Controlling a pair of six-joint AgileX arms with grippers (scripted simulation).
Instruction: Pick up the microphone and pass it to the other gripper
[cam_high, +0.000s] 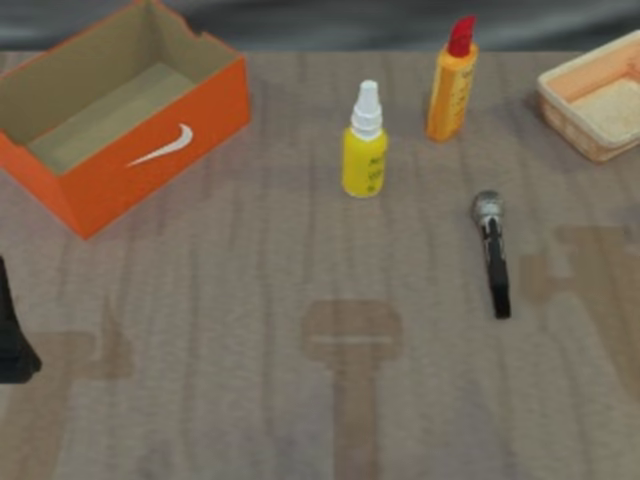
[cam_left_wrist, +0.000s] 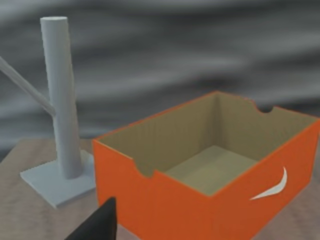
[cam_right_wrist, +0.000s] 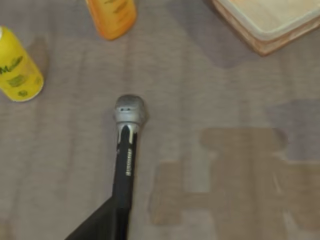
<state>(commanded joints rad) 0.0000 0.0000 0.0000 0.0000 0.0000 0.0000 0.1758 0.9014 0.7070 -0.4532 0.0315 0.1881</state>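
My right gripper (cam_right_wrist: 107, 220) is not yet above the microphone (cam_high: 492, 252). In the right wrist view I see only one dark fingertip, in line with the black handle. I cannot tell if the fingers are open or closed, but they do not touch the handle yet. From above, this gripper does not show at all.

The microphone lies flat on the table (cam_high: 250, 400), at about 3 o'clock from the middle of the top view. Its silver head (cam_right_wrist: 130, 110) points to 12 o'clock and its handle runs down to 6 o'clock.

My job now, I think, is to grab it well. I would put one finger on each side of the black handle, near the low end. That leaves the head end free for the other arm to hold. I would squeeze across the thin way, so it cannot roll out.

The yellow dropper bottle (cam_high: 364, 150) stands at about 10 o'clock from the mic head. The orange bottle with the red cap (cam_high: 452, 85) is at about 11 o'clock. A pale tray (cam_high: 560, 105) sits at about 1 o'clock. All are well apart, so I can lift straight up.

My left gripper (cam_left_wrist: 97, 227) waits at 9 o'clock, at the table's left edge, near the orange shoe box (cam_high: 170, 140) and a grey stand (cam_left_wrist: 62, 120). I cannot tell its fingers either.
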